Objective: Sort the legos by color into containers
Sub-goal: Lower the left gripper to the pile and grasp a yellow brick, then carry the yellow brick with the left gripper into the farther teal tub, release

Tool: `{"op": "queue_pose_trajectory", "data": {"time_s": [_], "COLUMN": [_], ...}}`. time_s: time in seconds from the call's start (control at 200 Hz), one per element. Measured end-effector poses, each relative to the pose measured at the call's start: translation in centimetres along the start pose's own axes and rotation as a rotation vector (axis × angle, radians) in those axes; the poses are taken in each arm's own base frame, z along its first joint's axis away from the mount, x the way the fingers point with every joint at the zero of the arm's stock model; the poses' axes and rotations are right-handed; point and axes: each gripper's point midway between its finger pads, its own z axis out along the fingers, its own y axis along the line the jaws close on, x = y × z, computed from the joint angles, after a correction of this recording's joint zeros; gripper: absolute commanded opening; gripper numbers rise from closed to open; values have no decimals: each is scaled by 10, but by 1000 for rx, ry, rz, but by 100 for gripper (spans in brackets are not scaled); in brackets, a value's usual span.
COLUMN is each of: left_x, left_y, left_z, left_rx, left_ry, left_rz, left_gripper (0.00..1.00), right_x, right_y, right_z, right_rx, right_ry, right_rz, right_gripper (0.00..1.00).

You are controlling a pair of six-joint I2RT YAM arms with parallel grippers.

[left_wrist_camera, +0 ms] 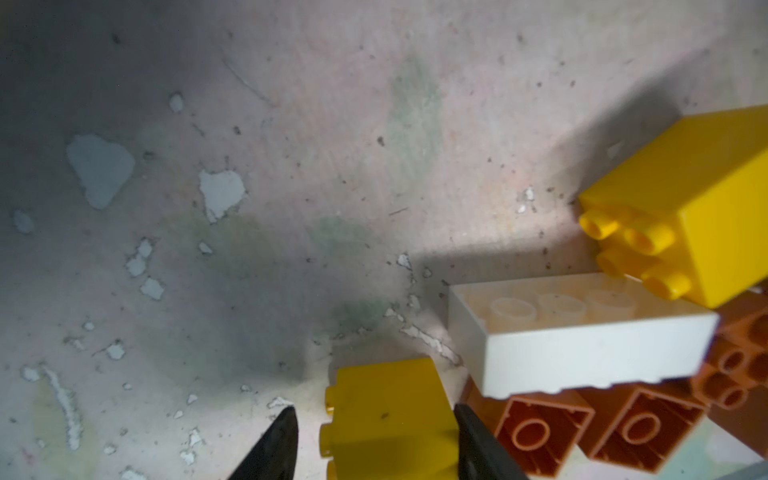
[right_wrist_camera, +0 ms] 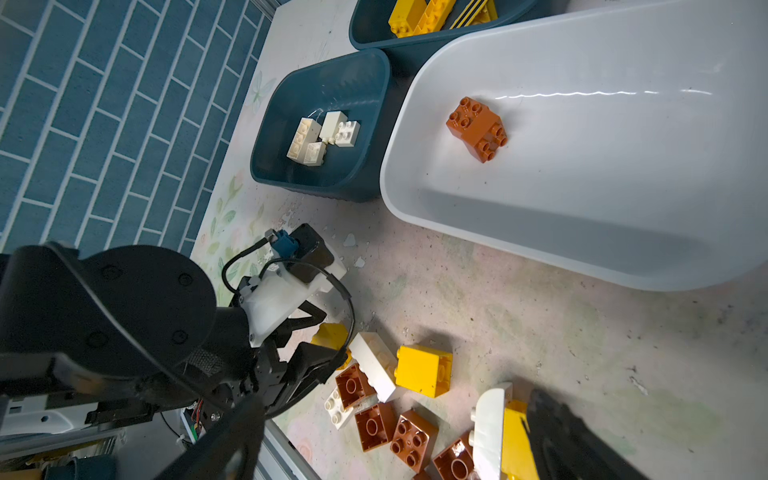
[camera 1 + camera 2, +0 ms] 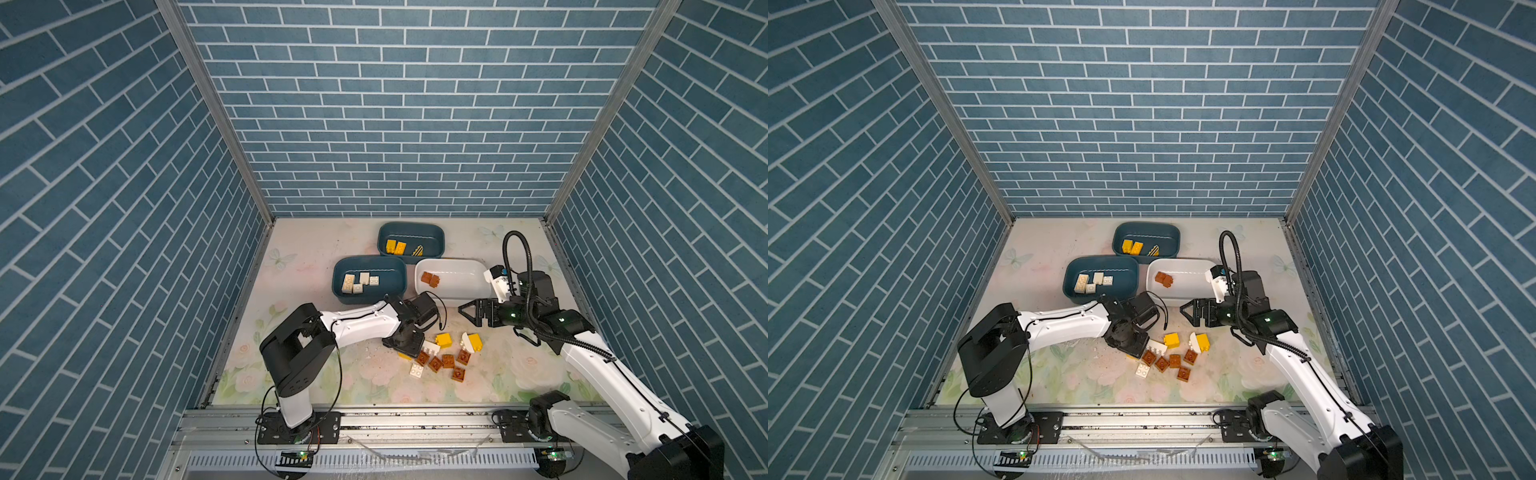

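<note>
Unlike top views, my left wrist view shows left gripper (image 1: 374, 411) jaws apart round yellow brick (image 1: 392, 399); right gripper (image 3: 462, 309) slanting down, jaws wide.

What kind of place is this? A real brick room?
Probably a robot lab test booth: the blue brick walls look like printed panels, the left arm and right arm are bolted to a metal rail, and the tabletop has a flowery cover.

Loose yellow, white and brown legos (image 3: 448, 360) heaped near 3 colour-sorted, partly filled containers (image 3: 461, 286).
</note>
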Motion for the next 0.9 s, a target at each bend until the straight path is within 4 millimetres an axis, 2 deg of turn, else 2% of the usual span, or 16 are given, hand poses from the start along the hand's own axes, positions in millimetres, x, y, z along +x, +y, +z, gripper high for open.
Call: {"op": "queue_pose_trajectory", "data": {"time_s": [0.165,0.37,0.53,0.68,0.805,0.9], "left_x": [6,8,6,5,-2,-21], "left_y": [14,18,18,21,28,28], "left_z": [3,5,5,5,-4,-22], "left_rx": [-44,-46,-37,-35,-38,-25], "left_ry": [19,29,26,29,27,-10], "left_rz": [3,6,12,15,8,10], "left_gripper": [56,51,37,36,36,36], "right_x": [0,0,0,1,3,4], "right_y": [0,0,0,-1,-4,-7], "right_z": [0,0,0,1,5,9], "right_rx": [0,0,0,2,7,12], "right_ry": [0,0,1,5,22,37], "right_rz": [0,0,0,2,13,21], "right_gripper": [98,98,98,98,98,98]}}
